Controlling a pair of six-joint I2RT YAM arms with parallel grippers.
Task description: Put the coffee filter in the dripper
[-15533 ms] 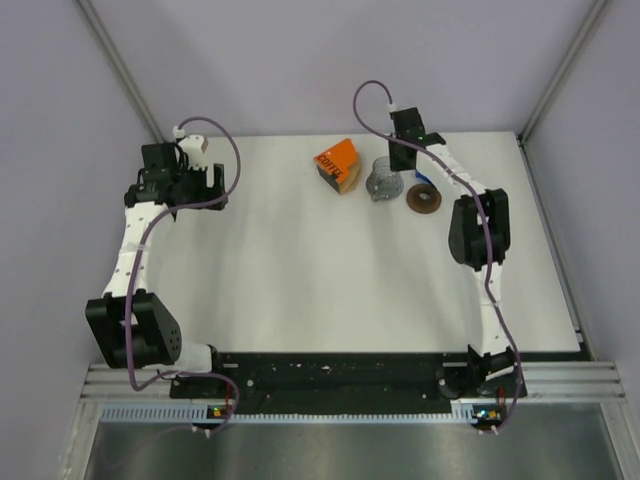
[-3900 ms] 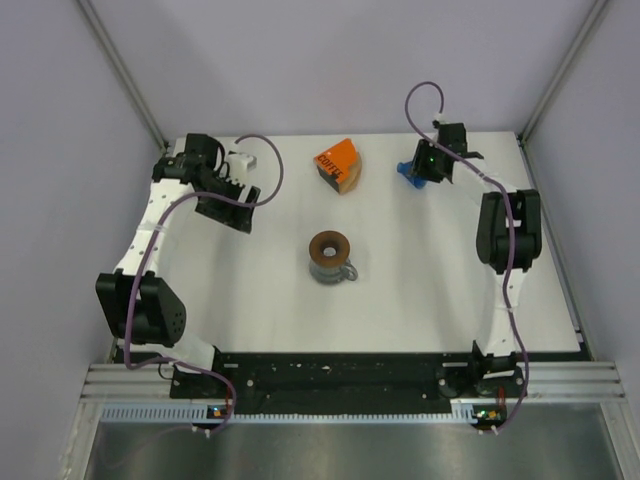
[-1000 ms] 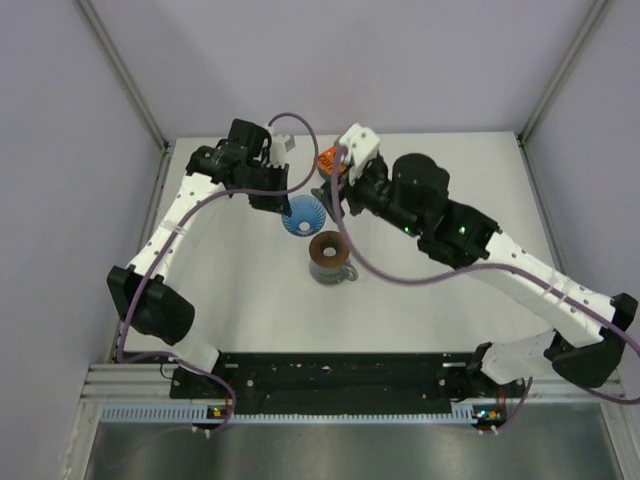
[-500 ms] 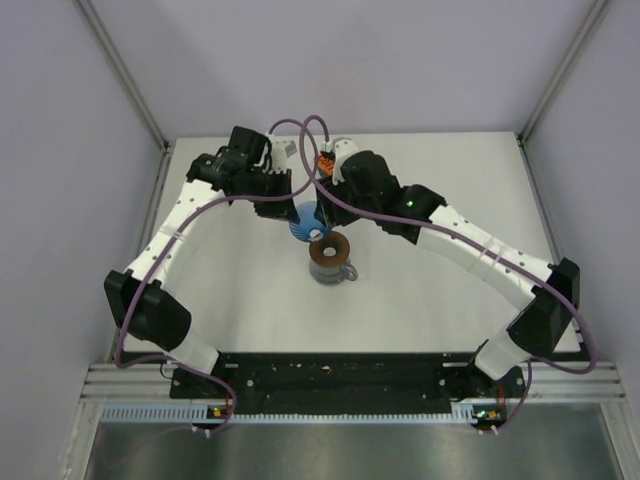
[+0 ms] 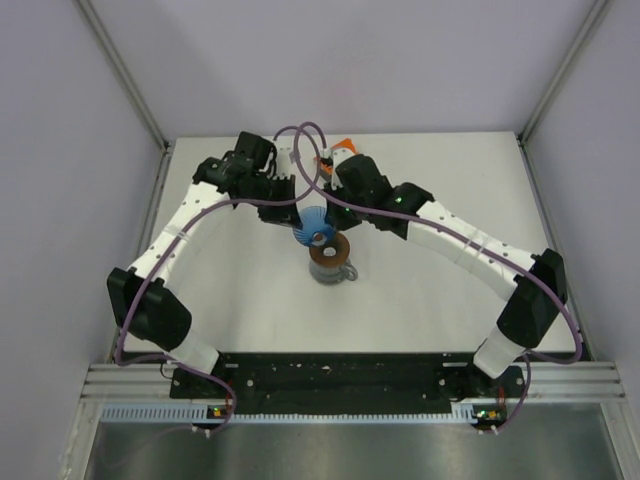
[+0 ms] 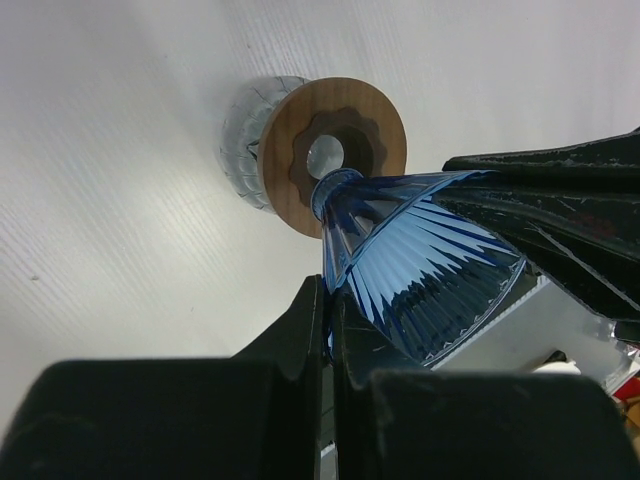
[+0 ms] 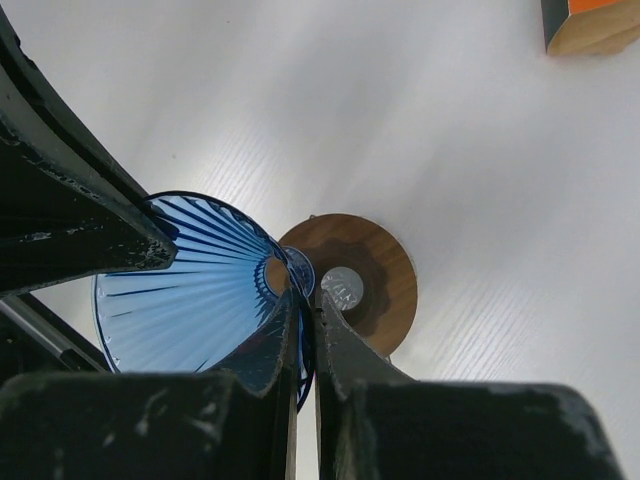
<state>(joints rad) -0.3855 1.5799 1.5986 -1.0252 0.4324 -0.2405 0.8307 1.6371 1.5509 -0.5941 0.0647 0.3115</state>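
Note:
The dripper [image 5: 312, 222], a blue ribbed cone, hangs tilted in the air with its narrow end just above the dark brown ring [image 5: 328, 250]. My left gripper [image 5: 289, 210] is shut on its rim from the left. In the left wrist view the left gripper [image 6: 328, 300] pinches the thin blue wall of the dripper [image 6: 420, 270]. From the right, my right gripper [image 5: 330, 204] is shut on the opposite rim. The right wrist view shows this right gripper [image 7: 305, 310] clamping the dripper [image 7: 190, 290]. The coffee filter is out of view.
The brown ring [image 6: 285, 150] lies on top of a grey clear pitcher [image 5: 337, 274] in the middle of the white table [image 5: 450, 300]. An orange box [image 5: 345, 146] stands behind the arms near the back edge and shows as an orange box [image 7: 590, 25] in the right wrist view.
My right gripper has come in beside the dripper and closed on its rim. The dripper has shifted a little toward the ring. The left gripper has kept its grip.

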